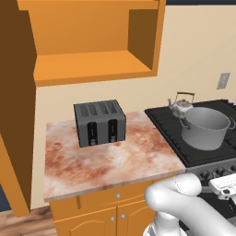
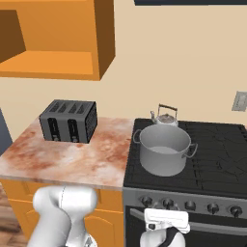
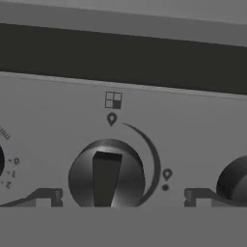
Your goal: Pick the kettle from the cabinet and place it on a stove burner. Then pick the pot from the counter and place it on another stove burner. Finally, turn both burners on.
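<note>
The silver kettle (image 1: 181, 105) (image 2: 165, 117) stands on the back left burner of the black stove (image 2: 217, 154). In front of it, the large grey pot (image 1: 206, 128) (image 2: 164, 150) sits on the front left burner. My gripper (image 3: 120, 200) is open, low against the stove's front panel. A dark knob (image 3: 106, 178) lies between its fingertips (image 3: 48, 198), untouched, with its bar upright. In the right base view my white hand (image 2: 166, 219) hangs just below the knob row (image 2: 190, 206). The orange cabinet (image 1: 92, 64) (image 2: 53, 62) stands open with a bare shelf.
A dark four-slot toaster (image 1: 100, 122) (image 2: 68, 120) stands at the back of the mottled counter (image 1: 101, 161) (image 2: 72, 154). Two neighbouring knobs (image 3: 234, 181) flank the centred one. A wall outlet (image 1: 223, 80) is above the back right of the stove.
</note>
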